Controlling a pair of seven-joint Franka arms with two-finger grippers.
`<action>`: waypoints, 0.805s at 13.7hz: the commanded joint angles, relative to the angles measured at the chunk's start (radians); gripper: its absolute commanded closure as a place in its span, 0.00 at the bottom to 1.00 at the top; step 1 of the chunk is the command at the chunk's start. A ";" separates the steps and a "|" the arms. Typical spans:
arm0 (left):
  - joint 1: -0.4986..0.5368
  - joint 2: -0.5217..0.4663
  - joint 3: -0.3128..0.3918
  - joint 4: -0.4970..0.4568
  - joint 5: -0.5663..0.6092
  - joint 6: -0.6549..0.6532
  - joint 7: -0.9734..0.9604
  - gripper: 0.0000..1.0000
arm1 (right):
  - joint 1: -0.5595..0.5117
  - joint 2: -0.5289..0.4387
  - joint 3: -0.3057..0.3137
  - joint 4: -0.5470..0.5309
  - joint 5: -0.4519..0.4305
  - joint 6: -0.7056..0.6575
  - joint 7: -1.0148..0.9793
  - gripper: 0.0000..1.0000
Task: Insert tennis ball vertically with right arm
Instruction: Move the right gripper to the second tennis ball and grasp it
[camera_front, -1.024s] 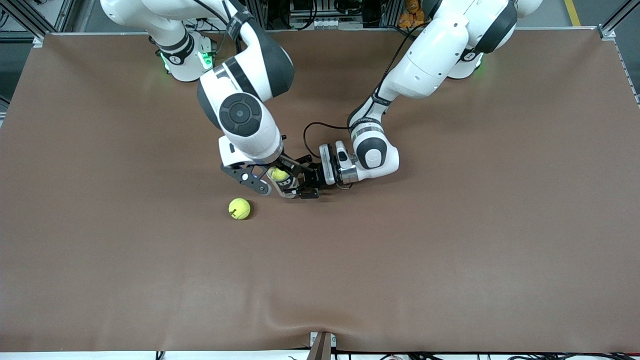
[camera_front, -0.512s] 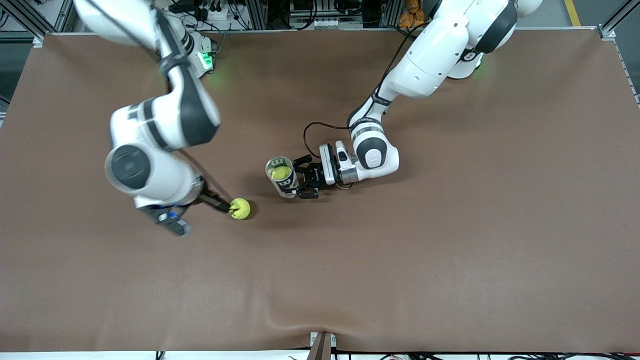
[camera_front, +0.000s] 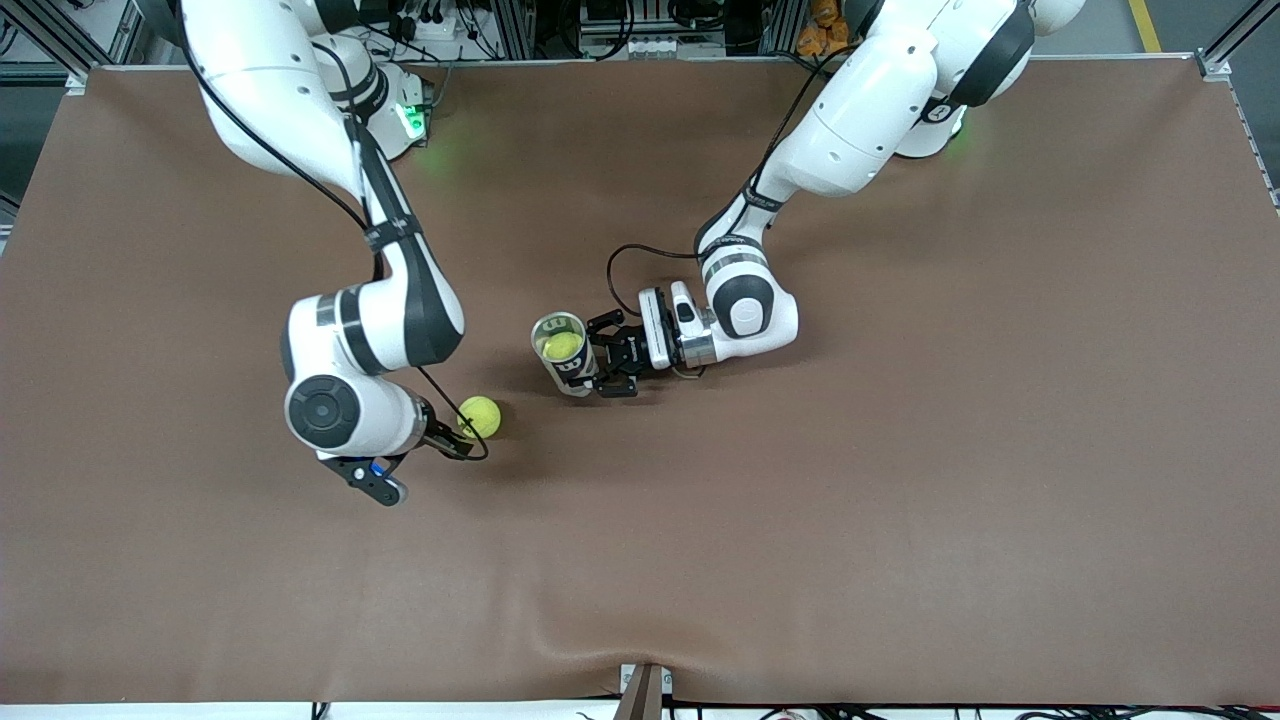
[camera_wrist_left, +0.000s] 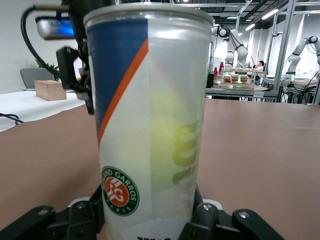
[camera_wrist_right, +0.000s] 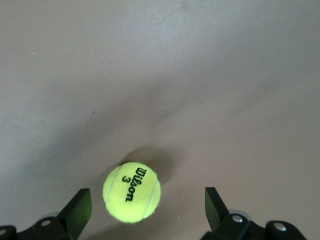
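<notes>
A loose yellow tennis ball (camera_front: 480, 416) lies on the brown table, nearer the front camera than the can. My right gripper (camera_front: 430, 462) is low beside it and open. In the right wrist view the ball (camera_wrist_right: 132, 191) lies between the open fingers (camera_wrist_right: 77, 210), closer to one, touching neither. My left gripper (camera_front: 603, 366) is shut on a clear upright tennis can (camera_front: 565, 355) with an open top and a ball (camera_front: 562, 346) inside. The left wrist view shows the can (camera_wrist_left: 150, 115) clamped in the left gripper (camera_wrist_left: 147, 220).
The brown table cover (camera_front: 850, 500) is bare around both arms. A cable (camera_front: 625, 255) loops from the left wrist. A small bracket (camera_front: 643, 690) sits at the table edge nearest the front camera.
My right arm left the can and swung toward its own end of the table, down to the loose ball. The can with its ball and my left gripper have not moved.
</notes>
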 joint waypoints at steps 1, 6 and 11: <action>-0.010 0.019 0.001 -0.003 -0.019 0.029 0.071 0.36 | 0.002 -0.009 0.004 -0.024 0.031 0.020 0.011 0.00; -0.008 0.020 0.001 -0.003 -0.019 0.027 0.071 0.36 | 0.029 0.031 0.008 -0.038 0.071 0.061 0.010 0.00; -0.006 0.020 0.001 -0.003 -0.016 0.029 0.071 0.36 | 0.042 0.073 0.011 -0.059 0.071 0.118 0.003 0.00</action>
